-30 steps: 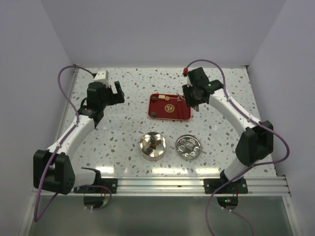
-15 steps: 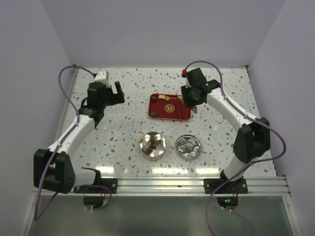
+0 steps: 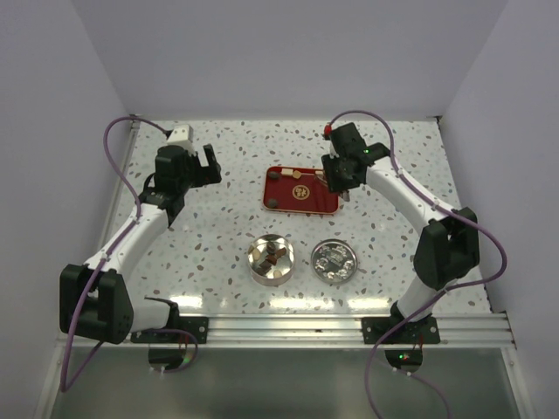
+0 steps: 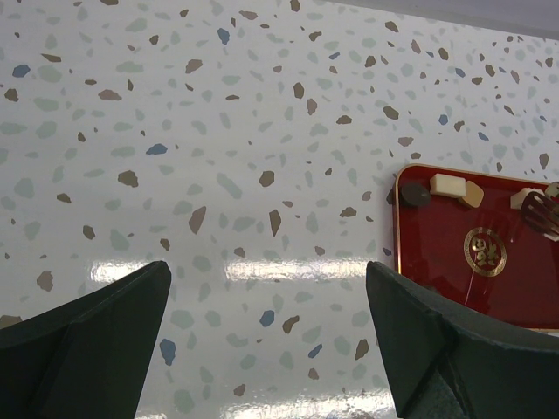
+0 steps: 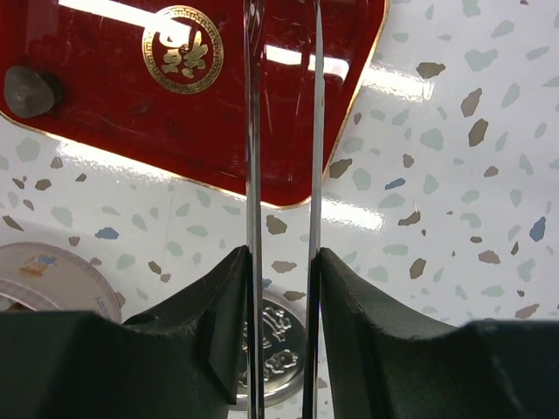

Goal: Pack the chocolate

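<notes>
top external view: i see the right gripper [image 3: 342, 182] at upper centre of the frame, over the right end of the red tray [image 3: 316, 201]. its jaws are pinched on thin metal tweezers [image 5: 253, 131]. the left gripper [image 4: 266, 272], at upper left, is spread wide and holds nothing. chocolate [image 4: 447, 184] pieces lie along the tray's edges, and a few dark ones sit in the round tin [image 3: 270, 259].

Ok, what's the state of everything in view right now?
Left gripper: open, empty.
Right gripper: shut on the tweezers.
Tweezers: clamped, blades apart.
Round tin: open.
Lid: off, flat beside the tin.
Red tray: lying flat.
Chocolate: a few pieces on the tray, some in the tin.
</notes>
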`<action>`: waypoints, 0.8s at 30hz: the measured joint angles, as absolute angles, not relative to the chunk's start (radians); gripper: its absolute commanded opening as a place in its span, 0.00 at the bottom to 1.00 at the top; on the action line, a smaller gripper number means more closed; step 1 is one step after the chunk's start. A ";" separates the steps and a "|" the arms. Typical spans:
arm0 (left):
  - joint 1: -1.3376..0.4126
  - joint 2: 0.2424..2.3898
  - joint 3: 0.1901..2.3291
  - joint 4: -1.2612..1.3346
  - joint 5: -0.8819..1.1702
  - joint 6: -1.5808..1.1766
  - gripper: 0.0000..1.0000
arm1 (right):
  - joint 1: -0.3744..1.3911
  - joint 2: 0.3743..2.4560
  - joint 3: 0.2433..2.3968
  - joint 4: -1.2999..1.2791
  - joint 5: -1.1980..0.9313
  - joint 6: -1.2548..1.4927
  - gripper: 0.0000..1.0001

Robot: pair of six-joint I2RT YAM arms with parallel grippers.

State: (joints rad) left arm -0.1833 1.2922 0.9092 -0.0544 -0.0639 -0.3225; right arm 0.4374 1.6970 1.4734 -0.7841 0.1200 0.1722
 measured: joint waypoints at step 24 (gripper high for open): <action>-0.183 1.292 0.909 -0.054 -0.064 -0.323 1.00 | 0.437 1.731 1.459 -0.740 0.111 0.203 0.31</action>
State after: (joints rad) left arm -0.1833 1.2922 0.9092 -0.0544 -0.0639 -0.3225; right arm 0.4374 1.7313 1.4593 -0.7403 0.1108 0.2028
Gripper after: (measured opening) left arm 0.997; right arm 0.353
